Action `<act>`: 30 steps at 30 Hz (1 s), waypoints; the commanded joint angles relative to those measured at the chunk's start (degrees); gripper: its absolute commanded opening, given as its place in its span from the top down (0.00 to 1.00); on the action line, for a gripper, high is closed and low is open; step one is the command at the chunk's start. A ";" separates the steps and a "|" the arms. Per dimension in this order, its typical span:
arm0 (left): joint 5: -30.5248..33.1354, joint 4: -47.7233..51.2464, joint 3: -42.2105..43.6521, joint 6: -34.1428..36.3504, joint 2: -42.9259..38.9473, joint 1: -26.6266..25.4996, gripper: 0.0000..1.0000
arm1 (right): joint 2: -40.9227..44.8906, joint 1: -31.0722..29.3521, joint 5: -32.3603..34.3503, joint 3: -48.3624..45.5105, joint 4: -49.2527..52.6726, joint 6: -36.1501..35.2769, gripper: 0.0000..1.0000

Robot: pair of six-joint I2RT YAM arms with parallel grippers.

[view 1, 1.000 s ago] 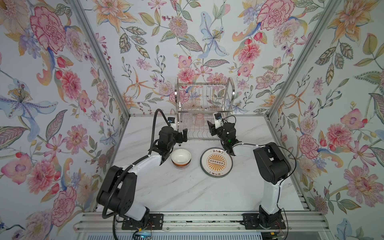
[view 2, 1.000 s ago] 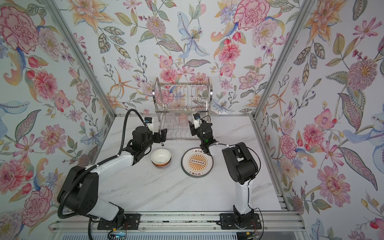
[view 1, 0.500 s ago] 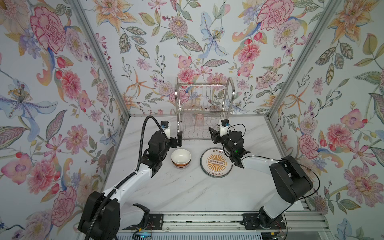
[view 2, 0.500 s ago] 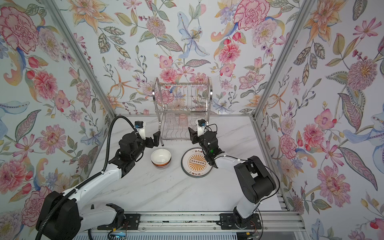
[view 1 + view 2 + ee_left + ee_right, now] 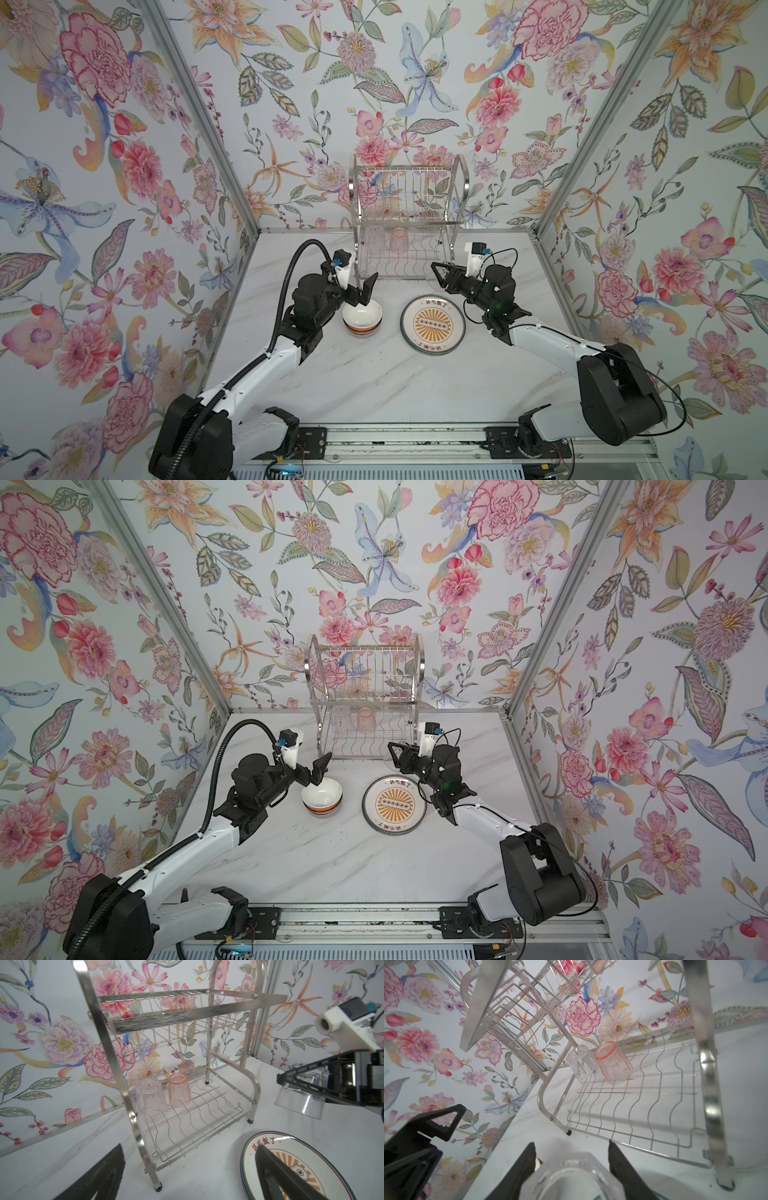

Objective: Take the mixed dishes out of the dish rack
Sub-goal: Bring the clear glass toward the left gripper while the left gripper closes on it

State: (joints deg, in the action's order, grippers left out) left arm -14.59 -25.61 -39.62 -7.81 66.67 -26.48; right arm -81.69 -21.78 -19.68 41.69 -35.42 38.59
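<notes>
The steel dish rack (image 5: 457,183) (image 5: 417,663) (image 5: 182,1016) (image 5: 708,1064) stands at the back of the table. A clear glass (image 5: 372,237) (image 5: 150,1095) (image 5: 581,1066) and a pink glass (image 5: 399,240) (image 5: 179,1089) (image 5: 613,1064) stand upside down on its lower shelf. My right gripper (image 5: 440,276) (image 5: 397,754) (image 5: 572,1147) is shut on another clear glass (image 5: 299,1101) (image 5: 571,1176), just right of the rack's front. My left gripper (image 5: 361,291) (image 5: 316,771) (image 5: 189,1167) hangs open over a white bowl with an orange band (image 5: 361,318) (image 5: 322,798).
An orange sunburst plate (image 5: 432,324) (image 5: 394,806) (image 5: 311,1153) lies flat on the marble table (image 5: 374,386) right of the bowl; more rims show under it. Flowered walls close in the back and both sides.
Both grippers have drawn back from the rack toward the front. The right one came away with the clear glass in it. The left one stays open.
</notes>
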 commanded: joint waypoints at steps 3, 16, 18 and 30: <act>-5.44 -3.63 -0.21 7.18 1.51 -4.82 0.03 | 3.46 1.51 -7.75 -2.47 0.96 15.43 1.00; -8.72 -15.34 -3.95 9.88 14.75 -12.35 0.11 | 3.73 2.36 -12.76 -3.02 -3.26 30.05 1.00; -9.68 -18.49 -4.15 8.86 16.62 -12.87 0.13 | 3.73 2.35 -12.77 -3.40 -4.44 31.84 1.00; -12.56 -27.32 -9.24 5.55 28.72 -14.30 0.24 | 3.01 2.19 -11.96 -4.51 -8.63 36.97 1.00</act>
State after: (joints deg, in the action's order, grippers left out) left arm -25.06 -49.15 -46.37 -1.13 93.43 -40.10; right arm -79.59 -19.73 -31.29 37.80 -40.71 73.63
